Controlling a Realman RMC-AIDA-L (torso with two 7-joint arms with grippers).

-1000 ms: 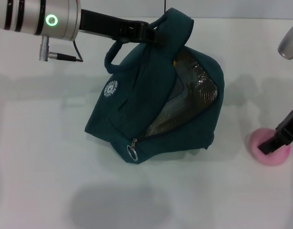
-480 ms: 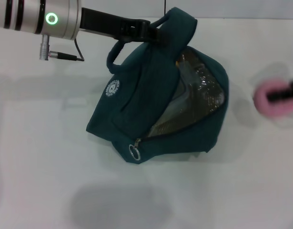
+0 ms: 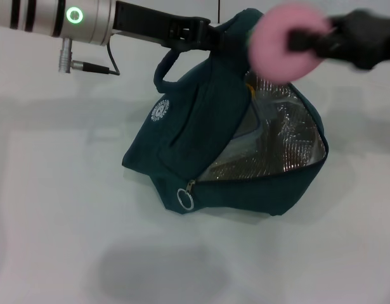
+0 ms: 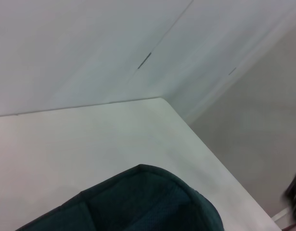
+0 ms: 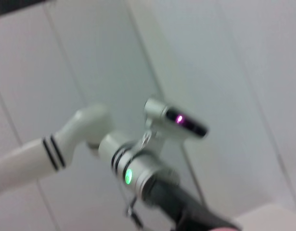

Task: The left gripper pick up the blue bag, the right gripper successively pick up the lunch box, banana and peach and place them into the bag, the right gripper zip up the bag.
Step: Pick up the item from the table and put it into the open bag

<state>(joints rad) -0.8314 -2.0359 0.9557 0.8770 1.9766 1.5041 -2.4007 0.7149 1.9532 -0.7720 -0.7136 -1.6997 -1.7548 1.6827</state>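
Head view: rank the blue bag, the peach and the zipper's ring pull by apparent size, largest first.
1. blue bag, by far the largest.
2. peach, held by the right pincer; it sits raised toward the camera, so it may look enlarged.
3. ring pull, smallest.

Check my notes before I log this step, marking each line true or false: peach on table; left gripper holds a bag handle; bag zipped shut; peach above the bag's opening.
1. The peach lies on the table. False: the right gripper holds it in the air.
2. The left gripper holds the blue bag by a handle. True.
3. The bag is zipped shut. False: it gapes open, silver lining showing.
4. The peach is above the bag's opening. True.
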